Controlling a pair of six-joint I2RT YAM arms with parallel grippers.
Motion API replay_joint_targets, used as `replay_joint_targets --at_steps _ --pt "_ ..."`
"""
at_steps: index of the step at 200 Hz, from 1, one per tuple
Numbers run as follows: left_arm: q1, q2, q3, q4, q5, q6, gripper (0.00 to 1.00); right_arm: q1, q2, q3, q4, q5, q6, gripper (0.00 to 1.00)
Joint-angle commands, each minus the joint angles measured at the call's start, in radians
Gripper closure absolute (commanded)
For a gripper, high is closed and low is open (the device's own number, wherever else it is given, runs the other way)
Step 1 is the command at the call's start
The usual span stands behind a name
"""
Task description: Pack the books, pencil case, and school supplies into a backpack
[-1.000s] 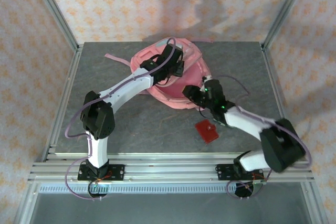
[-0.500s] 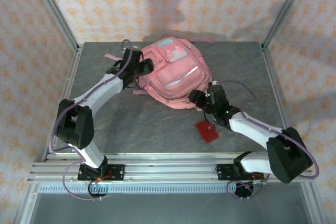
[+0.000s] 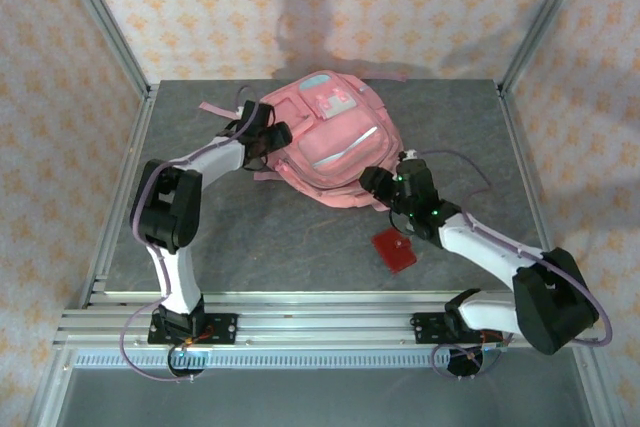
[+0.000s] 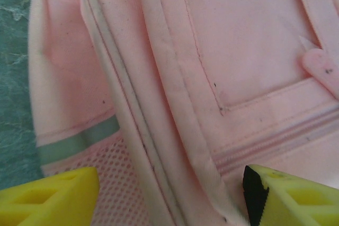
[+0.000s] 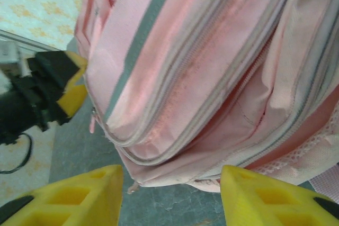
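Note:
The pink backpack (image 3: 330,147) lies front side up at the back of the table. My left gripper (image 3: 274,137) is at its left side, open; in the left wrist view (image 4: 172,199) its yellow fingers straddle a zipper seam and mesh pocket of the backpack (image 4: 238,51) without pinching it. My right gripper (image 3: 373,183) is open at the bag's near right corner, its fingers (image 5: 69,197) either side of the bag's bottom edge (image 5: 175,170). Of the school supplies, a red square pad (image 3: 395,250) lies on the table beside the right arm. The books and pencil case are out of view.
The grey table (image 3: 250,237) is fenced by metal posts (image 3: 105,22) at its corners. A pink strap (image 3: 215,109) trails left of the bag. A finger of the left gripper (image 5: 71,91) shows past the bag in the right wrist view.
The left arm has pulled back from over the bag's top to its left side and its gripper has opened. The backpack's front has dropped flat. The right gripper has opened a little wider.

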Motion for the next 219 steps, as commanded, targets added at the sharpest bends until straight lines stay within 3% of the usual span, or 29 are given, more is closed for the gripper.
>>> replay_joint_targets --at_steps 1,11,30,45,89,113,183,200,219 --pt "0.009 0.042 0.054 0.035 -0.004 -0.02 0.31 0.002 -0.038 0.001 -0.018 0.038 -0.018 0.49" --pt "0.01 0.049 0.06 0.051 0.004 -0.022 0.41 0.002 -0.038 -0.001 -0.018 0.039 -0.018 0.49" --pt "0.013 0.06 0.079 0.068 0.027 -0.024 0.71 0.002 -0.035 -0.007 -0.014 0.03 -0.013 0.49" --pt "0.014 0.075 0.105 0.059 0.065 -0.023 1.0 0.002 -0.029 -0.016 0.002 0.021 -0.002 0.49" --pt "0.018 -0.015 0.015 0.078 0.117 -0.054 1.0 0.009 0.033 -0.016 -0.004 0.005 0.007 0.49" --pt "0.02 -0.143 -0.094 0.12 0.151 -0.097 1.0 0.008 0.117 0.025 -0.013 0.028 0.005 0.49" --pt "0.014 -0.398 -0.414 0.317 0.225 -0.289 1.0 -0.093 0.474 0.384 -0.046 0.118 -0.072 0.51" --pt "0.007 -0.41 -0.444 0.351 0.23 -0.316 1.0 -0.078 0.478 0.452 -0.086 0.095 -0.092 0.51" --pt "-0.005 -0.42 -0.477 0.408 0.238 -0.365 1.0 -0.017 0.417 0.486 -0.163 0.152 -0.133 0.5"
